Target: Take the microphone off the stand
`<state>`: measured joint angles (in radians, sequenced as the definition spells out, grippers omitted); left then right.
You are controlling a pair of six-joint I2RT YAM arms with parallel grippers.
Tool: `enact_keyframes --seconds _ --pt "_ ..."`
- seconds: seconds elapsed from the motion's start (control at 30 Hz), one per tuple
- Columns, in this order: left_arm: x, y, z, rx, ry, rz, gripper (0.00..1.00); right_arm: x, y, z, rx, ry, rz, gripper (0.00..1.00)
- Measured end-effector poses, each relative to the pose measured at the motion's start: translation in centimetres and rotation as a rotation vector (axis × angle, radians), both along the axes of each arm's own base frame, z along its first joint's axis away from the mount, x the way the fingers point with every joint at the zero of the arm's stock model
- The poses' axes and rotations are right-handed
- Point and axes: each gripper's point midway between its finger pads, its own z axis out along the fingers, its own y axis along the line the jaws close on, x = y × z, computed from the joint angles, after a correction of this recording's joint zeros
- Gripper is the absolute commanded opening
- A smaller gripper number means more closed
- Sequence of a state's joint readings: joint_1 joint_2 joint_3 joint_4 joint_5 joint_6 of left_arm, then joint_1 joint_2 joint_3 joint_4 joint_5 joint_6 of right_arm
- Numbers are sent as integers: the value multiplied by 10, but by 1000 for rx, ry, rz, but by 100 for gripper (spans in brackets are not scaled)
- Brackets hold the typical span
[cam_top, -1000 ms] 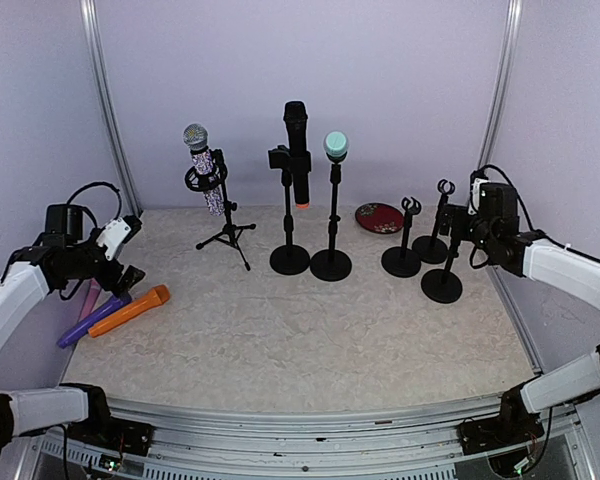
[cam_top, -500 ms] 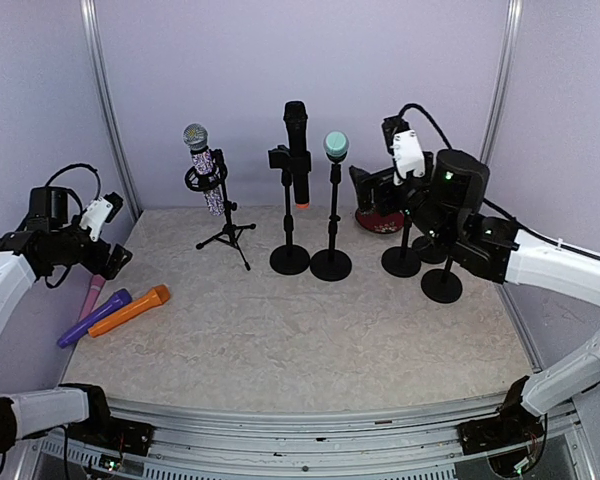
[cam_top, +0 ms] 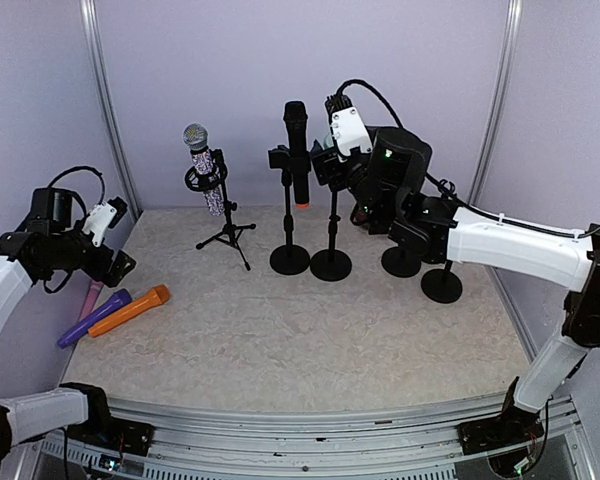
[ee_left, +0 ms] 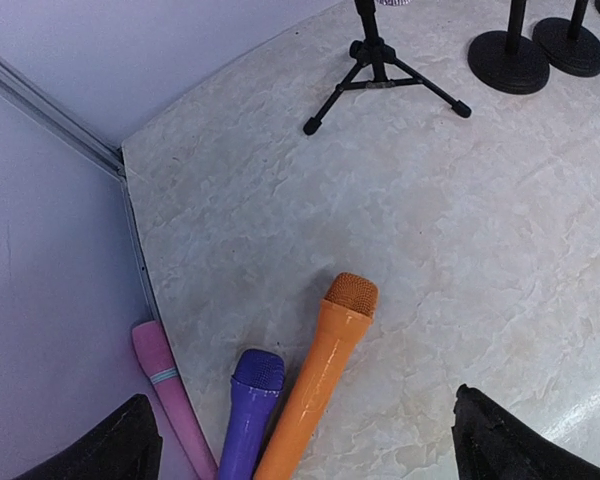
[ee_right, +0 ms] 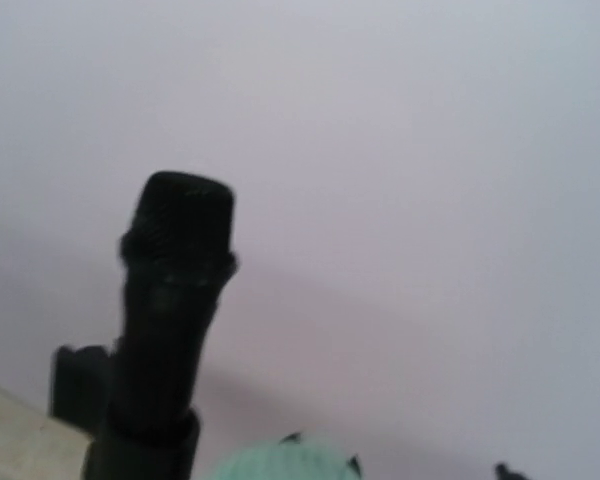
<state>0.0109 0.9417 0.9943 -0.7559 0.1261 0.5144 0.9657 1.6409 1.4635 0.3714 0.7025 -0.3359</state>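
1 teal mic (ee_right: 280,463) in stand (cam_top: 331,264), R pincer (cam_top: 328,158) unclear

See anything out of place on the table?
Lying loose at the table's left edge, off any stand: orange microphone, purple microphone, pink microphone. Glittery silver microphone sits tilted in its black tripod stand.

The mint-green microphone head (ee_right: 280,462) is cut off at 6 o'clock in the right wrist view and hidden overhead by the right pincer (cam_top: 328,165).
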Motion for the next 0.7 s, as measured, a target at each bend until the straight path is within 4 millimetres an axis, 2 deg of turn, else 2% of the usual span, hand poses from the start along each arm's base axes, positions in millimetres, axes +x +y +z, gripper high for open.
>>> enact_keyframes --seconds 0.13,0.2,0.27,0.4,0.57,0.7 --pt "-2 -2 -5 22 12 -13 99 13 6 -4 -24 -8 -60 62" --pt "-2 -5 -5 26 12 -25 99 18 8 -8 -49 -6 -89 50" --pt "-2 -9 -6 28 14 -37 99 25 13 -22 -90 7 -114 38" --pt "-3 -15 -6 21 21 -62 99 27 11 -24 -93 11 -135 19" --pt "-6 -23 -7 12 28 -90 99 24 9 -22 -92 24 -124 5" --pt "-10 -24 -4 7 23 -98 99 14 1 -20 -87 51 -83 0"
